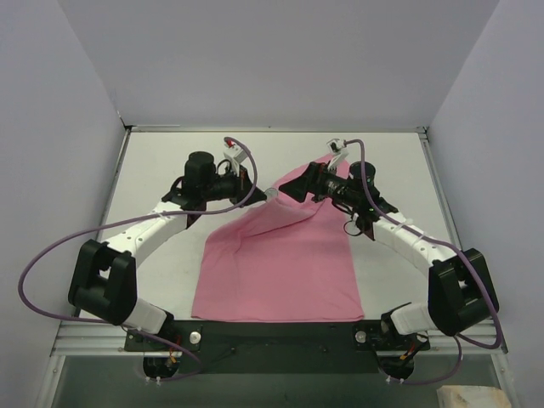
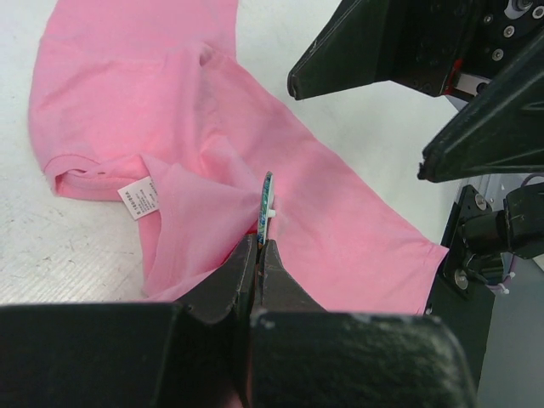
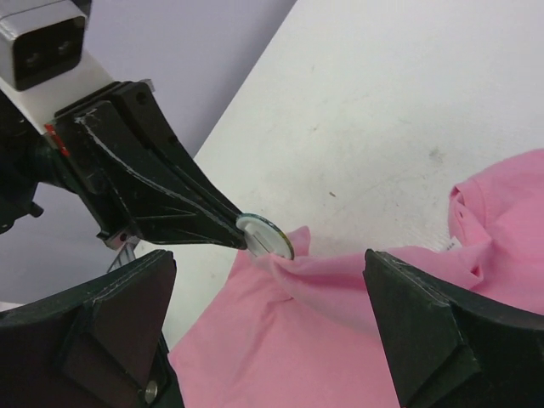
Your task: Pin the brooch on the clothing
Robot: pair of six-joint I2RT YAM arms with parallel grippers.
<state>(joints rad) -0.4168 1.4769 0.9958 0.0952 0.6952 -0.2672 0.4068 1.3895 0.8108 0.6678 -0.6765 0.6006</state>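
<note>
Brooch (image 2: 267,199) — apparently against shirt (image 2: 340,229)

Left wrist view: the brooch (image 2: 267,200) shows edge-on only, face not readable, near half buried between the pinched fingers of the left gripper (image 2: 257,242). Label (image 2: 138,198) print too small to read. T-shirt (image 2: 340,229) runs off the frame's top edge. The right gripper (image 2: 357,127) is cropped at top and right, just two finger ends in frame. Right wrist view: cloth bunches against the brooch and hides its back, can't tell whether any pin is through the fabric. Its own fingers are cropped at the bottom edge, T-shirt cropped at bottom and right. Top view: brooch is a speck, contact unreadable. T-shirt's far end, neckline included, is partly hidden under the right arm (image 1: 399,234).
</note>
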